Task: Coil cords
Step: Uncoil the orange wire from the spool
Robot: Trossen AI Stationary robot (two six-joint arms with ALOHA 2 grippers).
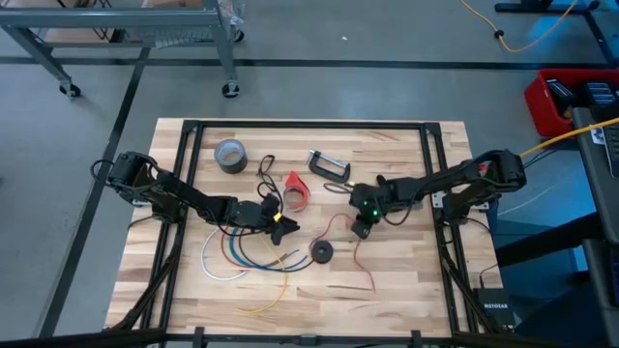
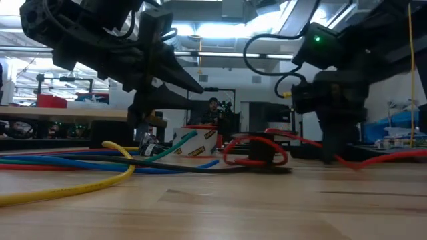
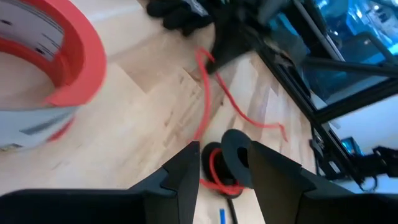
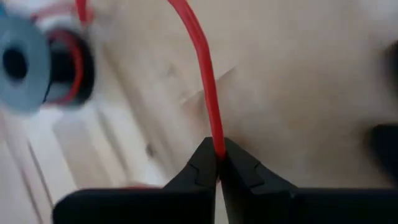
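Observation:
The cord is a thin red wire point(image 1: 356, 253) joined to a small black spool point(image 1: 320, 252) that lies on the table near its middle. Part of the wire is wound on the spool point(image 3: 219, 167). My right gripper point(image 1: 363, 230) stands just right of the spool, pointing steeply down, shut on the wire point(image 4: 208, 93). The wire's free end trails toward the near edge point(image 1: 371, 286). My left gripper point(image 3: 224, 152) is left of the spool, open and aimed at it. Its fingers stand apart from the spool. My right gripper pinches a stretch of the red wire point(image 4: 217, 148) between its two fingertips, a short way along from the spool. The fingers come from above, slanting down, close to the table. From the fingers the wire runs in a slack curve back to the spool point(image 4: 37, 62).
A fanned bundle of coloured wires point(image 1: 240, 256) lies under and in front of my left gripper. A yellow wire point(image 1: 263, 305) lies near the front edge. At the back stand a grey tape roll point(image 1: 230, 155), a red-edged tape roll point(image 1: 297, 191) and a metal clamp point(image 1: 329, 166).

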